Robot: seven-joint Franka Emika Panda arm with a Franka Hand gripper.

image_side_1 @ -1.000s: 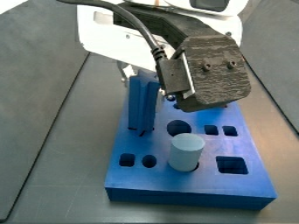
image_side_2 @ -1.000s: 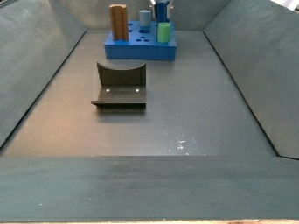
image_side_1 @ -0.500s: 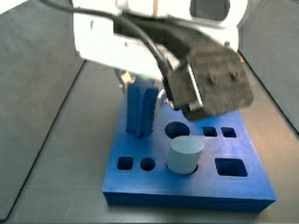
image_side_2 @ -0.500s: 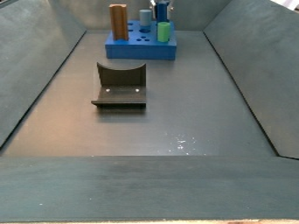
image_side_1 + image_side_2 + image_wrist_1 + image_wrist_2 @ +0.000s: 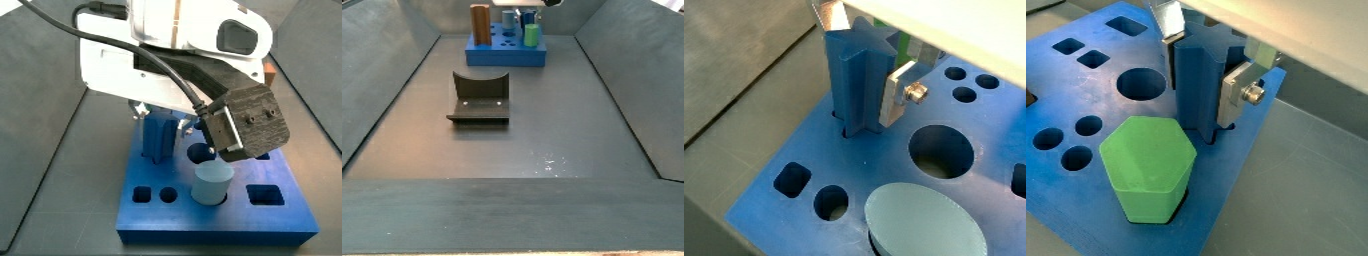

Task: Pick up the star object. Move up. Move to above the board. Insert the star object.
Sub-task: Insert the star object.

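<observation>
I am looking at the hand sitting right over the board, at the far end of the bench. The star object is standing straight up between the fingers, with its bottom end down in a hole in the board. In both wrist views a silver finger is lying flat against the side of the star object, and the hand is already closed. A green peg is standing in the board just beside the star object. In a side view a pale round peg is standing near the star object. The fixture is sitting well apart from the board, nearer the middle of the bench.
</observation>
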